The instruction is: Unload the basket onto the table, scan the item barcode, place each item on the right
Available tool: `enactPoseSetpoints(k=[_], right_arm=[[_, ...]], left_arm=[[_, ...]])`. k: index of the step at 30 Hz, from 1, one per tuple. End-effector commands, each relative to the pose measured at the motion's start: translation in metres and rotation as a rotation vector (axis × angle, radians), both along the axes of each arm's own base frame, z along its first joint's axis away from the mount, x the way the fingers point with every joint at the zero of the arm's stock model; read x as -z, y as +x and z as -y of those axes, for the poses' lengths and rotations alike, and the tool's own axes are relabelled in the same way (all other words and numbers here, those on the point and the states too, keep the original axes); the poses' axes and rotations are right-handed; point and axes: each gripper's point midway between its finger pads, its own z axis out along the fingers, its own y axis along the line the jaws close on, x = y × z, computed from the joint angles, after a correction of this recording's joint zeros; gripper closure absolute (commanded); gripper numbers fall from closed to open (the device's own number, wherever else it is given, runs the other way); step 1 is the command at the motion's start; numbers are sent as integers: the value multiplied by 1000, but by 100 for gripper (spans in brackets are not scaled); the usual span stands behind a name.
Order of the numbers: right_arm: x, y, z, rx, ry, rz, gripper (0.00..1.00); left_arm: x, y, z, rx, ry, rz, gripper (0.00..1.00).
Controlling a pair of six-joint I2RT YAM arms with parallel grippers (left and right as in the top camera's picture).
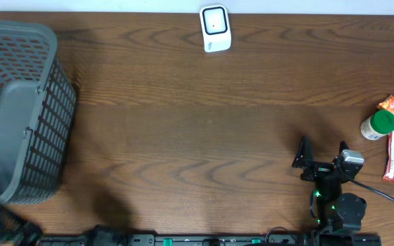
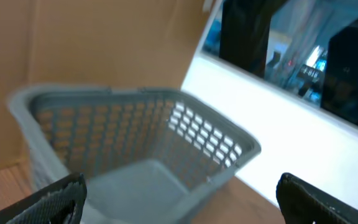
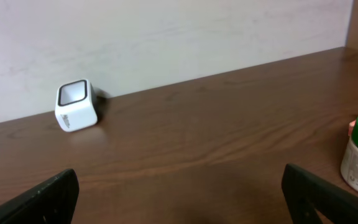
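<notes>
The grey mesh basket (image 1: 19, 109) stands at the table's left edge; in the left wrist view its floor shows bare grey. The items lie at the right edge, well apart from it: a white jar (image 1: 377, 125) with a green lid, an orange packet (image 1: 393, 106) touching it at the far side, and a red packet (image 1: 393, 154) lying lengthwise just on the near side. The jar's label carries fine print, too small to read. The white scanner (image 1: 215, 29), with its dark window facing up, sits at the middle of the far edge, against a white wall; dark print on its front cannot be read. The table (image 1: 197, 116) is dark brown wood grain. Behind the basket are a brown panel, a white ledge and blurred dark glass. The right gripper (image 1: 321, 152) hangs near the items with its jaws wide apart, holding nothing; the left gripper (image 2: 182, 205) faces the basket, likewise spread wide and unladen.
</notes>
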Motion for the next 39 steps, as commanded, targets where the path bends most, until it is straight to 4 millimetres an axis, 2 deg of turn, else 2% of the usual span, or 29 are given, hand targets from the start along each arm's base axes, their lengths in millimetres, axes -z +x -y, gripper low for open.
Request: enactPoseSetpoints(k=[1,5,11,16,21,29,35,39], right_arm=[[0,0,-1,-2,-8,0,1],[0,0,-1,-2,-8,0,1],[0,0,-1,-2,-8,0,1],[0,0,-1,-2,-8,0,1],[0,0,-1,-2,-8,0,1],[0,0,-1,-2,-8,0,1],[0,0,-1,-2,-8,0,1],[0,0,-1,-2,-8,0,1]], left_arm=[[34,36,9,-4,-64,-18,2],[62,75,19,0,-121,21,2],[115,125,45,110,-127,-12,2],[145,150,55,186,-137,-2,2],[159,161,56,222,-134,9,2],[179,167,42,174,-130,41,3],[192,168,41,167,-59,-21,2],[208,169,36,159,-65,-51,2]])
